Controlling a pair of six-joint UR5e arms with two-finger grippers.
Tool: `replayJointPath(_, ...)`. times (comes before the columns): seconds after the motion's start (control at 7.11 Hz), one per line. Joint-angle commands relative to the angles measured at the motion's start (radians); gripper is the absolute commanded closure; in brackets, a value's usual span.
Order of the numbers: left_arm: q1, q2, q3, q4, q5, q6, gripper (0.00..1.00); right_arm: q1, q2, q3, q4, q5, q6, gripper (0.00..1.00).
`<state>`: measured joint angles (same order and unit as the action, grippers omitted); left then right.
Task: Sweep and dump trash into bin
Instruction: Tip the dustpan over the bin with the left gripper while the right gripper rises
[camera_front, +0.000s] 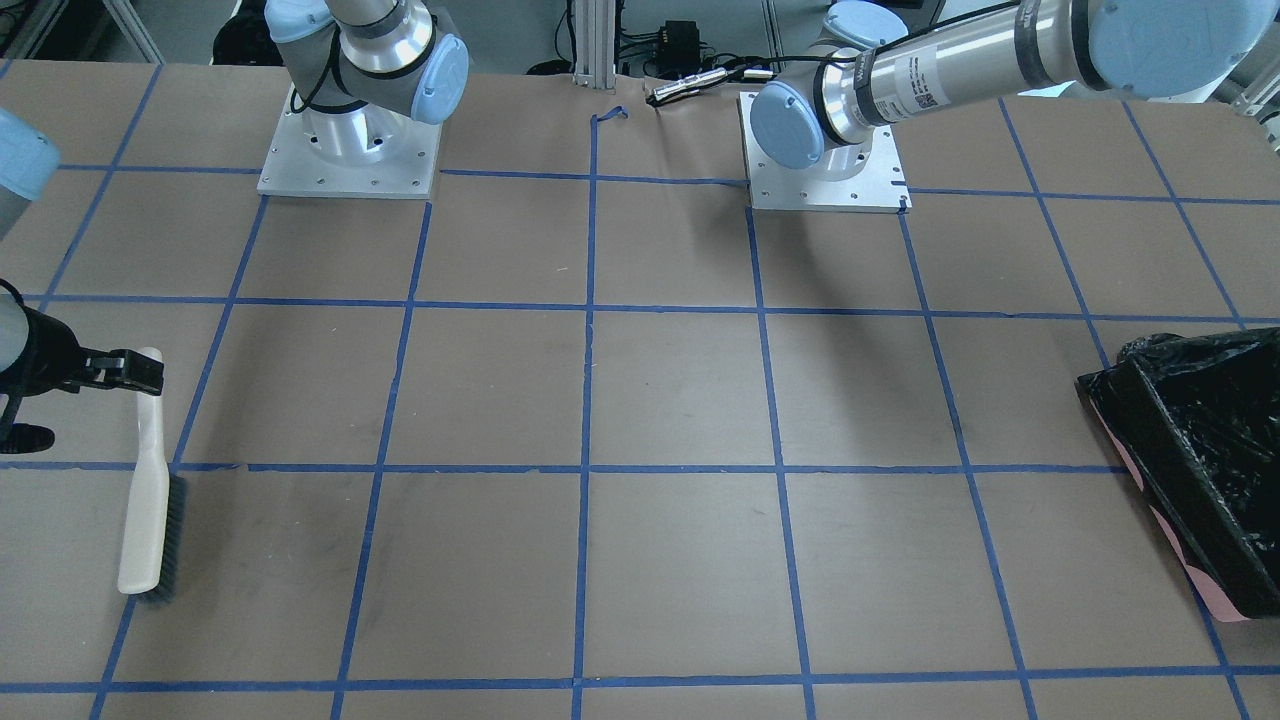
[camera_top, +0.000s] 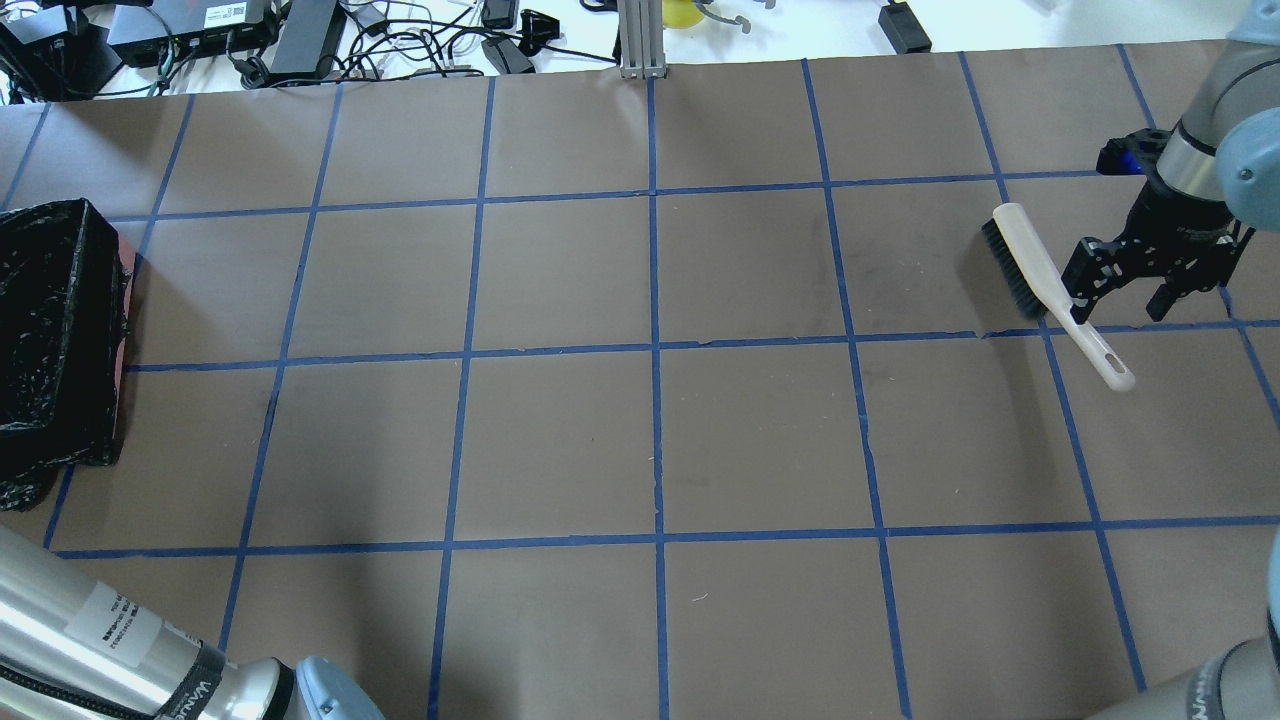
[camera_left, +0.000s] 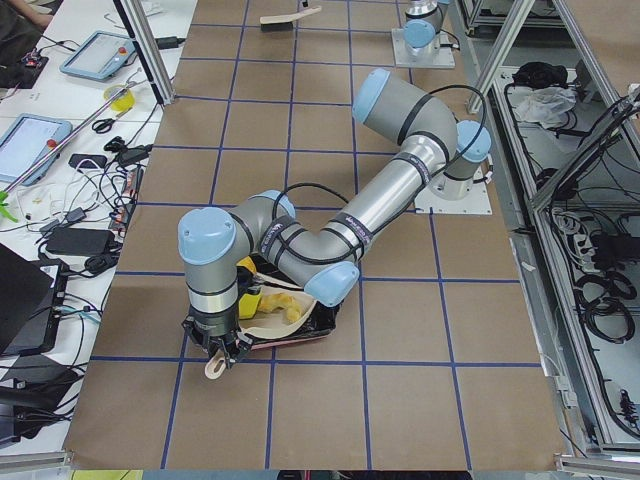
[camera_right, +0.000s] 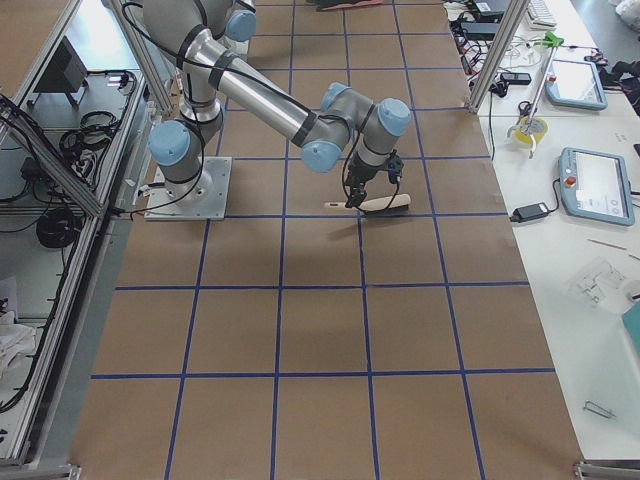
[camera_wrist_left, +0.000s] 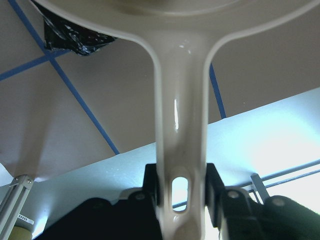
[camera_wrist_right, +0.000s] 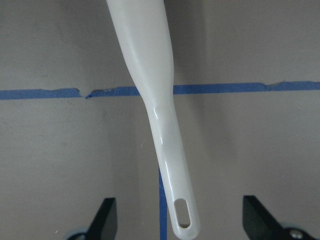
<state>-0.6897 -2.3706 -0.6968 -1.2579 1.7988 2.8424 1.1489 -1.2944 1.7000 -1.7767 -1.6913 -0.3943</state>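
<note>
My left gripper (camera_wrist_left: 181, 192) is shut on the handle of a beige dustpan (camera_wrist_left: 180, 125). In the exterior left view it holds the dustpan (camera_left: 268, 322) over the black-lined bin (camera_left: 326, 318). Yellow and tan trash pieces (camera_left: 280, 305) lie in the pan; I cannot tell them apart. The bin also shows at the table's end (camera_top: 50, 330) (camera_front: 1200, 450). My right gripper (camera_wrist_right: 180, 217) is open and hovers above the handle of a white brush (camera_wrist_right: 165, 140) without touching it. The brush (camera_top: 1035, 270) lies flat on the table (camera_front: 150, 490).
Brown paper with a blue tape grid (camera_top: 655, 350) covers the table. The two arm bases (camera_front: 350, 150) (camera_front: 825, 160) stand at the robot's side. Cables and boxes (camera_top: 300, 40) lie beyond the far edge.
</note>
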Motion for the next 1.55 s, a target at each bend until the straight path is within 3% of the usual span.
replayJointPath(0.0, -0.011, 0.022, -0.022, 0.04, 0.043, -0.017, 1.0, 0.0, -0.092, -0.09, 0.127, 0.007, -0.005, 0.0)
replayJointPath(0.28, -0.016, 0.072, -0.228, 0.273, 0.091, -0.009, 1.0, 0.003, -0.187, -0.324, 0.451, 0.053, 0.008, 0.0)
replayJointPath(0.42, -0.016, 0.117, -0.342, 0.372, 0.094, 0.0, 1.0, 0.021, -0.19, -0.389, 0.556, 0.059, 0.062, 0.0)
replayJointPath(0.7, -0.019, 0.19, -0.479, 0.483, 0.135, 0.005, 1.0, 0.228, -0.215, -0.405, 0.562, 0.061, 0.249, 0.0)
replayJointPath(1.12, -0.019, 0.278, -0.547, 0.555, 0.152, 0.011, 1.0, 0.356, -0.244, -0.352, 0.551, 0.061, 0.351, 0.0)
replayJointPath(1.41, -0.028, 0.323, -0.762, 0.836, 0.197, 0.032, 1.0, 0.356, -0.317, -0.213, 0.391, 0.062, 0.35, 0.0)
